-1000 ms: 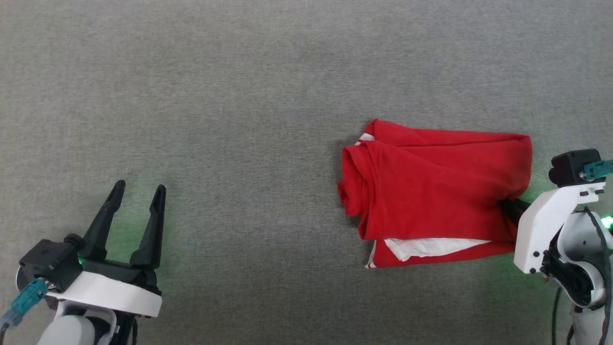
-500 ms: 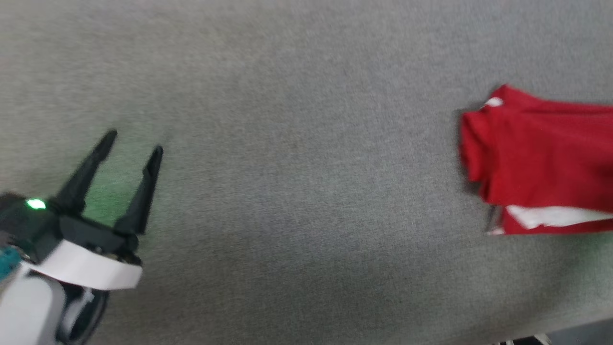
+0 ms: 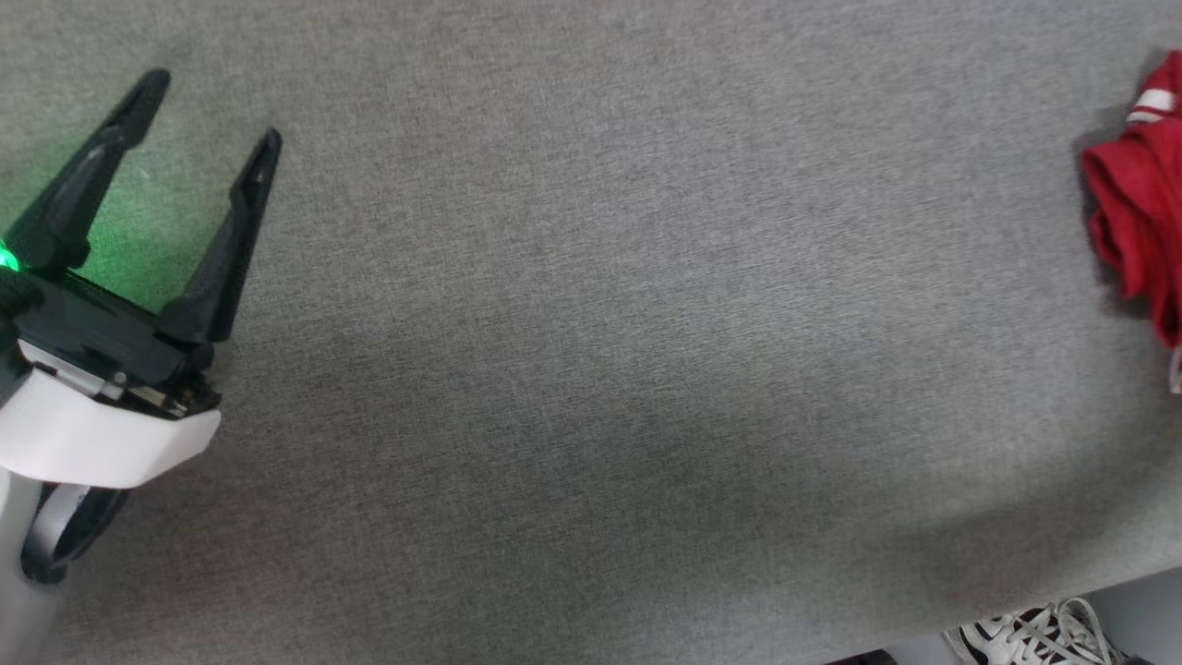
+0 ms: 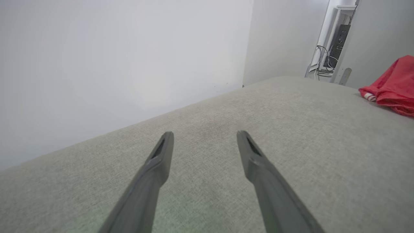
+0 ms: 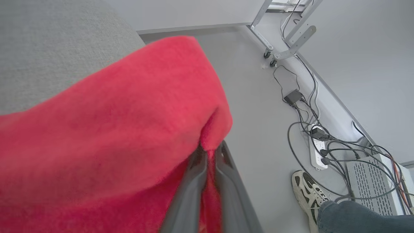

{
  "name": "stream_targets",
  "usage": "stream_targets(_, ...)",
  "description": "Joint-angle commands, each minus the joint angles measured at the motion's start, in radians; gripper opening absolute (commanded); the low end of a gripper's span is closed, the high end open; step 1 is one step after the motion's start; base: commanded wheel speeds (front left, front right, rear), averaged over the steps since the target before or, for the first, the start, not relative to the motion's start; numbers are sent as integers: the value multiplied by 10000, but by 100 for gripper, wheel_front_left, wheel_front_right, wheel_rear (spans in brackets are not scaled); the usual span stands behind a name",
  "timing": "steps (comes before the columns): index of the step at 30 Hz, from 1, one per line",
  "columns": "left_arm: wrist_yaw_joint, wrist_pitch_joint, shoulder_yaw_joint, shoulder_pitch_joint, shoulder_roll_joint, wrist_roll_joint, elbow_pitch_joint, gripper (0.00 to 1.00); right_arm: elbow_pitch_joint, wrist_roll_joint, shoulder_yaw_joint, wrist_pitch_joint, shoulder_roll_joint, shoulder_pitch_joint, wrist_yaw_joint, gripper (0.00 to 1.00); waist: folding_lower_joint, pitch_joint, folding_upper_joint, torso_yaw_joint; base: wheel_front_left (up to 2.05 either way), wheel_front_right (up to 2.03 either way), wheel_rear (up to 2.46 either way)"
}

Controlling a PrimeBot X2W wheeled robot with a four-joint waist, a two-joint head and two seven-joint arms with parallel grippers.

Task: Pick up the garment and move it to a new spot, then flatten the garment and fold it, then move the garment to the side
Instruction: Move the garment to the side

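- While the right gripper pinches the red jersey garment at the edge of the grey cloth tabletop, moving-aside seems in hand.
- The left gripper gapes empty; next: lower, release.

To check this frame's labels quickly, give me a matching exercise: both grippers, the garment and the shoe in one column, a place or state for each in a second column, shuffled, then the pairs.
Column one:
1. left gripper
2. right gripper
3. garment
4. shoe

Column two:
A. on the pale floor beside cables
B. open above the bare grey surface
C. red, at the right edge of the head view
D. shut on a pinch of red cloth

Pairs: 1-B, 2-D, 3-C, 4-A.
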Motion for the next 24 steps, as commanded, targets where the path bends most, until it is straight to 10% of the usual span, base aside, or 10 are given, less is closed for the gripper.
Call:
stream_targets(1,24,-51,28,-189,60,-32,-59,100,282,-261,-102,-245,49,-310,-26,0,0,197,0,90,0,0,0)
stream_targets(5,24,-51,118,-224,-65,-110,79,100,910,-930,-168,-655,32,-611,-26,0,0,203,0,256,0,0,0)
stream_targets(7,24,-51,154,-149,-160,-181,236,100,1175,-1259,-22,-821,-116,-618,-26,49,0,99,0,344,0,0,0)
stream_targets(8,24,-51,172,-104,-226,-200,308,100,1308,-1394,79,-833,-176,-574,-26,100,0,19,0,388,0,0,0)
stream_targets(24,24,-51,847,1789,-2176,-415,2225,100,1199,-667,3048,-2123,-434,789,-26,100,0,-2813,0,1347,0,0,0)
